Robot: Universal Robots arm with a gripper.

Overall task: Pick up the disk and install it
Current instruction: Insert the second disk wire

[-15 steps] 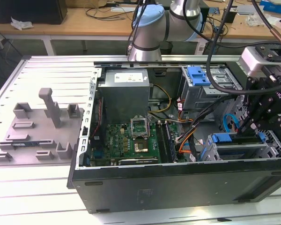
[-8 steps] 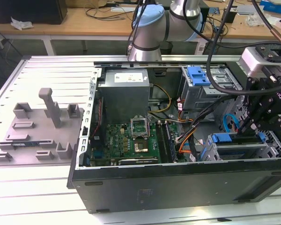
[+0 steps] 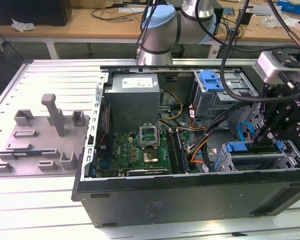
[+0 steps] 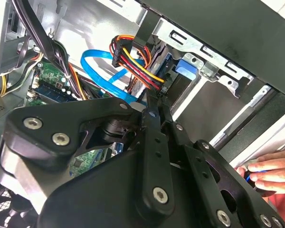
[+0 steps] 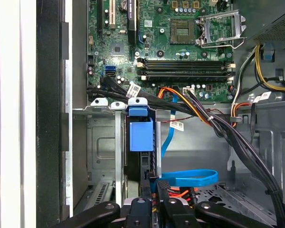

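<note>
tool point(image 5: 154, 202): narrow, holding something | disk point(image 5: 140, 135): seated in drive cage point(image 5: 102, 142)

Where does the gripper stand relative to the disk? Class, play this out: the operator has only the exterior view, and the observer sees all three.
Observer: In the first wrist view the gripper lines up with the disk, which stands edge-on in its blue carrier inside the drive cage.
Operator: Is anyone near the machine? I see nobody.
Observer: Yes. The second wrist view shows a person's hand beyond the drive cage, close to the gripper's body.
</note>
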